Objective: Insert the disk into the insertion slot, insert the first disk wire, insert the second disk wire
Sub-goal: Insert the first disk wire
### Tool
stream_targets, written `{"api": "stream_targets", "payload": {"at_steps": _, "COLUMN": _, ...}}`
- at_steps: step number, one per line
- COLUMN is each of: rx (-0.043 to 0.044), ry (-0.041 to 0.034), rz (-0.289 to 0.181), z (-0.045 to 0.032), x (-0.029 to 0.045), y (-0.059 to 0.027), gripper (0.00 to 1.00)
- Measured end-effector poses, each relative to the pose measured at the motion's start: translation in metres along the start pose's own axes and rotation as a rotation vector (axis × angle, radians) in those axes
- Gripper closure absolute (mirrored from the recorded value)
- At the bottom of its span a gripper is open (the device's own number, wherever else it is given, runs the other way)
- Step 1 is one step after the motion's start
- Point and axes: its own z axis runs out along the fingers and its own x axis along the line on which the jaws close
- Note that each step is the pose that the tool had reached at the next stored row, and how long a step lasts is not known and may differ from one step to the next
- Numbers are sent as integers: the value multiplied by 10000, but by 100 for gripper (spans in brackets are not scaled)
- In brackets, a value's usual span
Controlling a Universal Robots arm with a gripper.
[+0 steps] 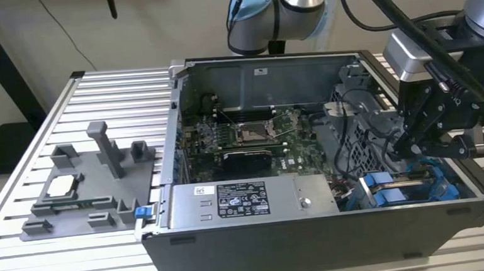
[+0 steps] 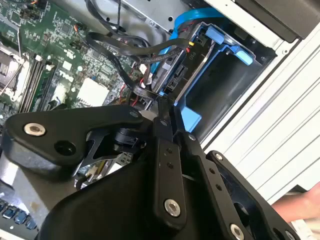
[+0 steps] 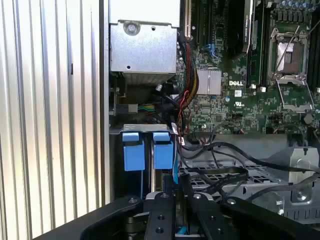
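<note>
Two blue plastic tabs marked the insertion slot (image 3: 147, 150), a grey metal drive bay in the corner of the open grey computer case (image 1: 316, 244) nearest the exterior view's right. The disk (image 2: 197, 60), a flat silver-grey hard drive in a bright blue carrier frame, appeared to sit already inside it, its connector edge facing the green motherboard (image 3: 235, 100). My gripper (image 2: 162, 107) hung just beside that edge with its fingers drawn together, clamped as far as I could judge on the plug end of a black disk wire (image 2: 125, 50). I judged the disk stiff, dense for its size and easily hurt by a knock, best held by the long sides of its blue frame and never by the connector. I judged the wire limp along its length and rigid only at the plug, so the plug was the place to pinch. The second wrist view showed the drive's connector edge and the cable bundle arching over it. The first wrist view showed the bay end-on beneath the grey power supply box (image 3: 145, 45). The exterior view showed the grey plastic fixture tray (image 1: 86, 195) well apart on the ribbed table.
</note>
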Motion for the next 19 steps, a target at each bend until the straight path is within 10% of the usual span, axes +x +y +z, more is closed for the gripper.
{"api": "stream_targets", "payload": {"at_steps": 19, "rx": 7, "ry": 144, "rz": -3, "z": 228, "x": 29, "y": -80, "gripper": 100}}
